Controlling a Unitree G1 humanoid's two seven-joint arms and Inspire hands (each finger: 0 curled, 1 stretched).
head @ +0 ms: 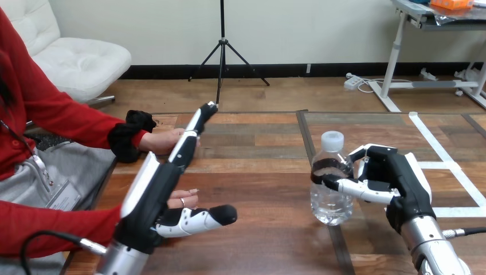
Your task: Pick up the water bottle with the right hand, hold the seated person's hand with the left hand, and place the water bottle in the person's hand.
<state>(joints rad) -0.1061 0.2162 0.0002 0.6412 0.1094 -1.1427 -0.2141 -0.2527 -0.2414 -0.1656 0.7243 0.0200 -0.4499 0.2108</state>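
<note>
A clear water bottle (331, 183) with a white cap stands upright on the table right of centre. My right hand (401, 177) is around it from the right, with fingers and thumb curled on its body. My left hand (166, 172) is at the left, fingers straight and pointing away, thumb stretched out to the right. It stands between the person's two hands. The person's upper hand (163, 140) lies on the table just behind my fingers. The person's lower hand (184, 199) rests behind my thumb, partly hidden by my palm. I cannot tell whether my left hand touches either.
The wooden table (258, 172) has a dark seam running down its middle and white tape lines (441, 154) at the right. The person sits at the left edge, both red sleeves reaching onto the table.
</note>
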